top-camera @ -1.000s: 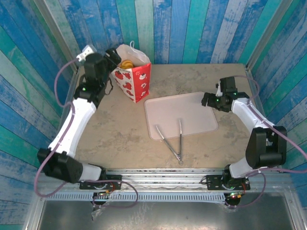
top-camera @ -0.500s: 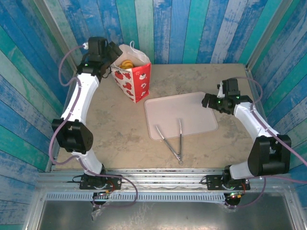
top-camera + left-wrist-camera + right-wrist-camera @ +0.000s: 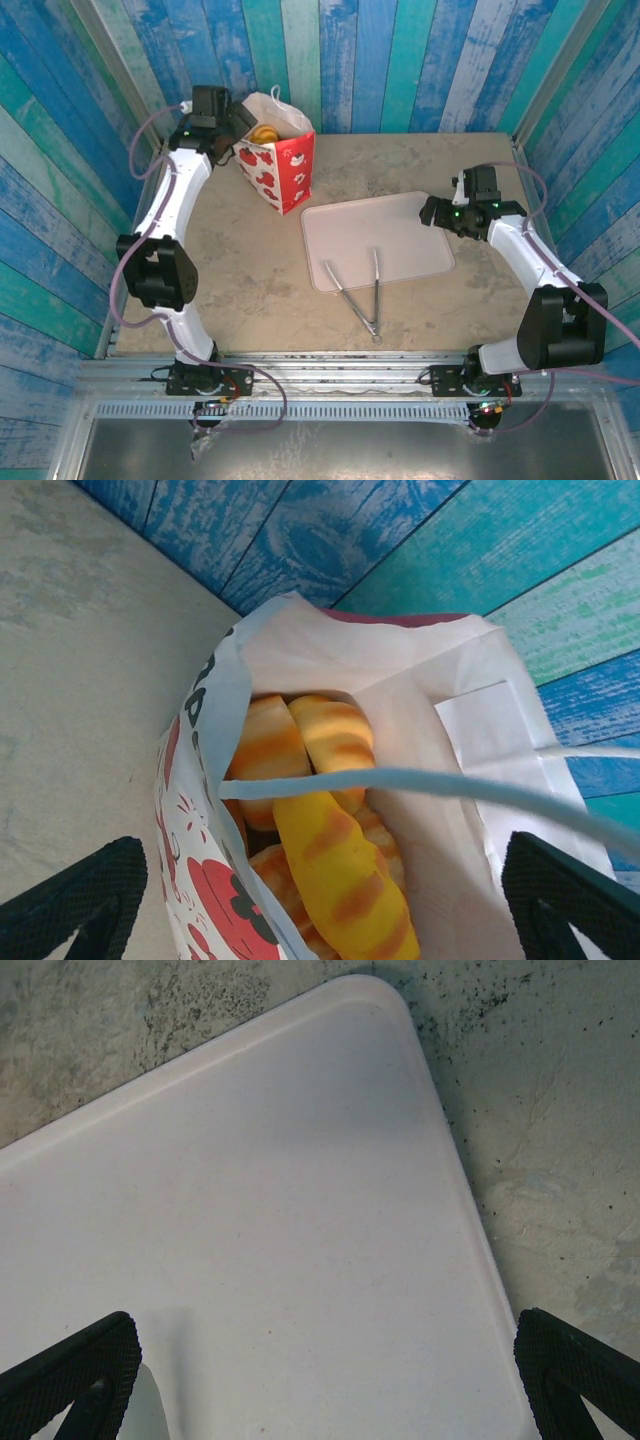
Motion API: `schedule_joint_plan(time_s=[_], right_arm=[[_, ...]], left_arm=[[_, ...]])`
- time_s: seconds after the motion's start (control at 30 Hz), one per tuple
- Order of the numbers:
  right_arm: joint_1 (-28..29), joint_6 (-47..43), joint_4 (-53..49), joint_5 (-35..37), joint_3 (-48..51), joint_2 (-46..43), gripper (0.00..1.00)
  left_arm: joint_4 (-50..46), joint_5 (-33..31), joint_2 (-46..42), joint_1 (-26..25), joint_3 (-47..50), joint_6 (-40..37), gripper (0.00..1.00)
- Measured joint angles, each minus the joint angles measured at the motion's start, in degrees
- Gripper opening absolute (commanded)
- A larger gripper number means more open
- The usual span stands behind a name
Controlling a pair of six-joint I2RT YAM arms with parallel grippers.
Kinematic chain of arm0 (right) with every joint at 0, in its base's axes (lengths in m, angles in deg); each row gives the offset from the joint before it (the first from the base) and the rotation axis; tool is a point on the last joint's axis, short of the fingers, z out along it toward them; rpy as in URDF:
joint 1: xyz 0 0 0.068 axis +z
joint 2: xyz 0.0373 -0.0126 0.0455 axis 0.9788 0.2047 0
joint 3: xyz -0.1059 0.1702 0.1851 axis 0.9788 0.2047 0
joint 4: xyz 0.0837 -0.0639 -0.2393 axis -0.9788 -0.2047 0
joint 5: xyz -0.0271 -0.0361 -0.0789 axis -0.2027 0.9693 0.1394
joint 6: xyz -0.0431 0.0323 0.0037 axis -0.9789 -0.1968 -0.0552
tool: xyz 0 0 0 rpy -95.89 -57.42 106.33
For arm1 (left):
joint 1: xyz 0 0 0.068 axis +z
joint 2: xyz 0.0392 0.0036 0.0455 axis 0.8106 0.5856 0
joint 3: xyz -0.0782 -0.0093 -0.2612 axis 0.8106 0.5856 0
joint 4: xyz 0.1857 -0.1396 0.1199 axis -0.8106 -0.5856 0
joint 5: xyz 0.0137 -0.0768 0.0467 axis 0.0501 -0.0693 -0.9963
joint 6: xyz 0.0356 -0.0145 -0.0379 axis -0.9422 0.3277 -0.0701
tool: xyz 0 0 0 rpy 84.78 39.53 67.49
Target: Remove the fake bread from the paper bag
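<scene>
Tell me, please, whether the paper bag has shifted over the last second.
No. The paper bag stands where it stood, its near corner just as close to the tray's far left corner.

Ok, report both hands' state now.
Left hand: open, empty, at the paper bag's mouth.
Right hand: open, empty, above the tray.

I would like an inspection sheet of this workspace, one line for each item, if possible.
Surface: beige speckled table.
Job's things: paper bag upright at far left; fake bread inside it, none out.
Clutter: pale tray, bare; metal tongs across its near edge.
Pincers: left pincer open over the bag mouth; right pincer open over the tray's far right corner.
Cables: purple cables looping along both arms.
Surroundings: blue-green plank walls.
</scene>
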Motion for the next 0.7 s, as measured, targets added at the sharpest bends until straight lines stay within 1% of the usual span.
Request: schedule_joint_plan(time_s=[0.07, 0.2, 0.37, 0.7], right_arm=[[0.0, 0.1, 0.0, -0.1, 0.0, 0.0, 1.00], [0.0, 0.3, 0.2, -0.3, 0.1, 0.0, 1.00], [0.0, 0.4, 1.0, -1.1, 0.1, 0.5, 1.00], [0.0, 0.4, 1.3, -1.8, 0.2, 0.8, 1.00]], left_arm=[[0.0, 0.0, 0.7, 0.4, 0.0, 0.3, 0.86], [0.0, 0.2, 1.4, 1.0, 0.0, 0.4, 0.81], [0.5, 1.1, 2.5, 1.3, 0.0, 0.7, 0.68], [1.7, 3.0, 3.9, 1.3, 0.0, 1.4, 0.48]])
